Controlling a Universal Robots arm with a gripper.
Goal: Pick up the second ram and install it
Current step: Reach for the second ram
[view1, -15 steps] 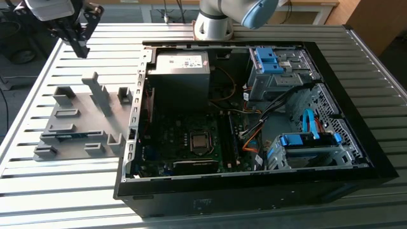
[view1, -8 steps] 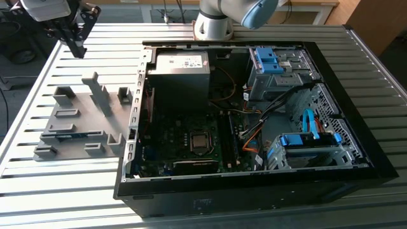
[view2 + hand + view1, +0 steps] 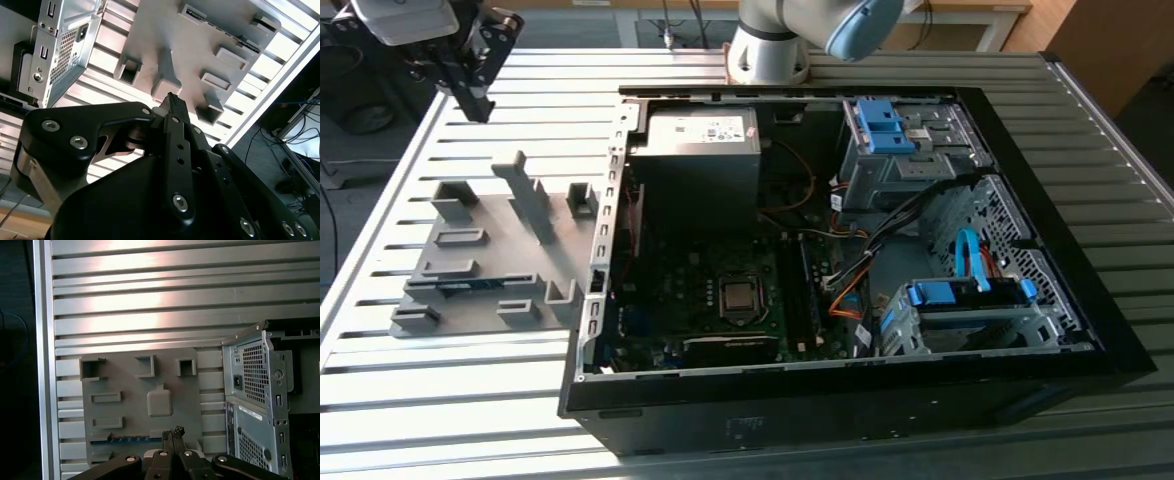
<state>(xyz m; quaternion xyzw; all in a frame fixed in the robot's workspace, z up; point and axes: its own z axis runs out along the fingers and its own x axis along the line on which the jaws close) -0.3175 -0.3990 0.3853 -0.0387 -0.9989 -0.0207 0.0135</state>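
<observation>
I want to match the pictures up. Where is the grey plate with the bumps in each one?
Exterior view: the grey plate lies on the exterior view's left, beside the computer case.
First wrist view: on the slats beside the case, plate.
Second wrist view: past the gripper, beside the case, plate.
Shared landmark: the case.

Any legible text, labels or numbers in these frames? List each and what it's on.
No text is readable.
Power supply label: too small to read.
Case front sticker: too small to read.
Case panel label, first wrist view: blurred.
</observation>
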